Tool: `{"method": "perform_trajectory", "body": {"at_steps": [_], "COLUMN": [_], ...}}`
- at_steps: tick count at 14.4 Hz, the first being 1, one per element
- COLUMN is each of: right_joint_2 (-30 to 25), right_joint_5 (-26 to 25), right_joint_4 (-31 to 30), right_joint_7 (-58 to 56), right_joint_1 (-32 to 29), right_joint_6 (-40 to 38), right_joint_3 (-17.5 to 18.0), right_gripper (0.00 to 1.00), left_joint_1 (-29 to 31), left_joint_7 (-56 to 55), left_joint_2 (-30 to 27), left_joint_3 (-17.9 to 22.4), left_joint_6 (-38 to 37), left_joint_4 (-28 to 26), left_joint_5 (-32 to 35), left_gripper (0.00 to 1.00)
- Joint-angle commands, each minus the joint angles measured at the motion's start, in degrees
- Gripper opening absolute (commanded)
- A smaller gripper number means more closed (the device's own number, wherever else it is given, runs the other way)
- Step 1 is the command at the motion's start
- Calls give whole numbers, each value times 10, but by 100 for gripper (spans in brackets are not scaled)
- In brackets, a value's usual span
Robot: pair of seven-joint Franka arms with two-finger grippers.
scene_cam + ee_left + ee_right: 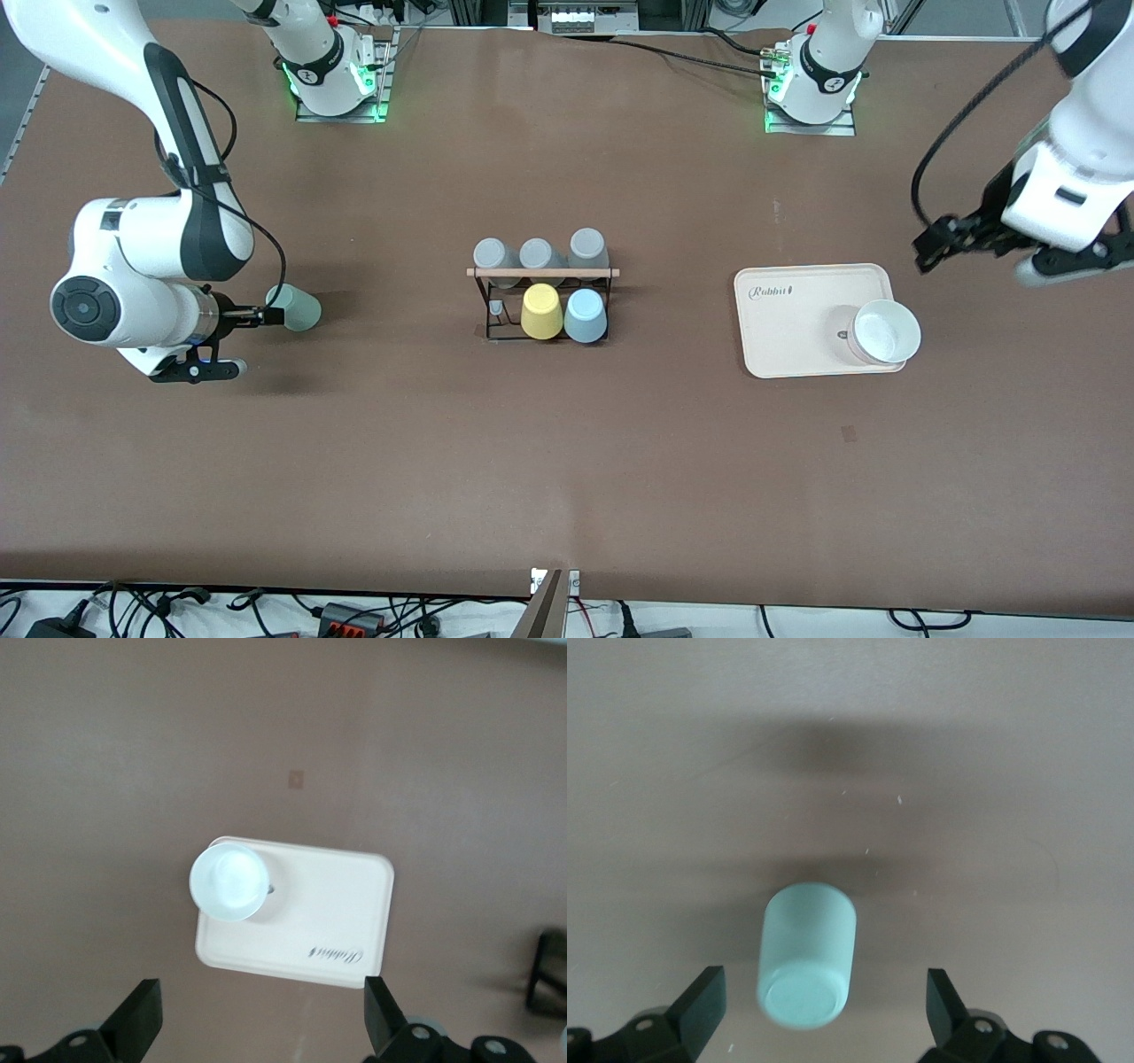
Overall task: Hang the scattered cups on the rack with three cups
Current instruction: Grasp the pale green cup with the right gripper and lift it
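Your right gripper [266, 316] is moving above the right arm's end of the table, jaws spread wide, with the mint green cup [295, 307] lying on its side still below and beyond the fingertips, not grasped. The blue cup [586, 316] already hangs on the black wire rack [542, 273] at mid-table, beside a yellow cup [541, 312], with three grey cups [538, 255] in the farther row. Your left gripper [930, 248] moves released above the table by the cream tray [797, 337], which holds a white cup [884, 331].
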Motion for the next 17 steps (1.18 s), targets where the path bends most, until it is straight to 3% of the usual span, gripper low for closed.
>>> {"method": "perform_trajectory", "body": {"at_steps": [1, 4, 7, 10, 17], "right_joint_2": [-15, -18, -39, -77, -79], "right_joint_5": [10, 56, 56, 52, 50], "right_joint_4": [-49, -60, -84, -167, -221], "right_joint_7": [5, 4, 5, 2, -3], "right_joint_1": [-6, -3, 3, 3, 2], "right_joint_6": [48, 58, 72, 158, 223], "right_joint_3": [5, 5, 6, 6, 5], "right_gripper": [100, 100, 100, 100, 100], "left_joint_1": [2, 2, 7, 15, 24], "left_joint_7": [83, 116, 125, 141, 136], "left_joint_2": [-42, -55, -56, -55, -53], "left_joint_3": [32, 47, 46, 46, 38], "left_joint_6": [-19, -35, -36, -40, -82], "left_joint_4": [-27, -27, -25, -19, 29], "left_joint_5": [-29, -39, -39, -39, -43], "left_gripper": [100, 100, 100, 100, 100]}}
